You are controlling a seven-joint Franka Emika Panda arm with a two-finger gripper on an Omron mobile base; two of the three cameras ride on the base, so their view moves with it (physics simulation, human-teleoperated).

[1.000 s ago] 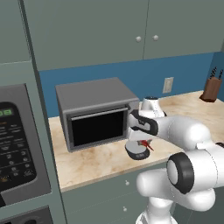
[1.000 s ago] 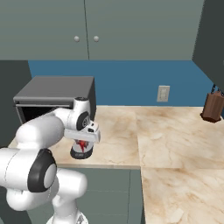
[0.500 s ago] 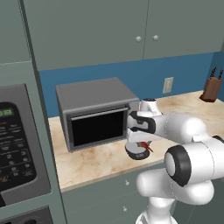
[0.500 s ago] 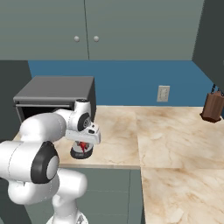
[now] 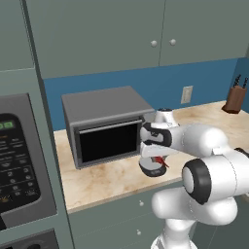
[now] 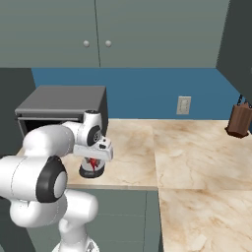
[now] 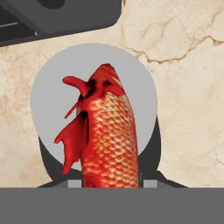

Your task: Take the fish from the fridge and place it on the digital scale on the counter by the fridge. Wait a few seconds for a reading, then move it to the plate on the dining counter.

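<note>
The orange-red fish [image 7: 109, 140] hangs head down between my gripper's fingers, right over the light round top of the digital scale [image 7: 50, 94]. In the base views the gripper [image 5: 155, 158] [image 6: 92, 158] points down at the scale [image 5: 151, 169] [image 6: 91, 172], shut on the fish [image 5: 162, 162] [image 6: 91, 163], whose red tip shows just above the scale's top. Whether the fish touches the top I cannot tell. The scale stands on the beige marbled counter [image 5: 107, 180] [image 6: 197, 162], near its front edge.
A grey boxy microwave [image 5: 104, 124] [image 6: 61, 106] stands close behind and left of the scale. A knife block [image 5: 236, 99] [image 6: 240, 120] sits far right by the blue wall. A tall oven panel [image 5: 19, 160] borders the counter's left end. Wall cabinets hang above.
The hand has stayed over the scale with the fish in it. The arm's elbow has shifted slightly.
</note>
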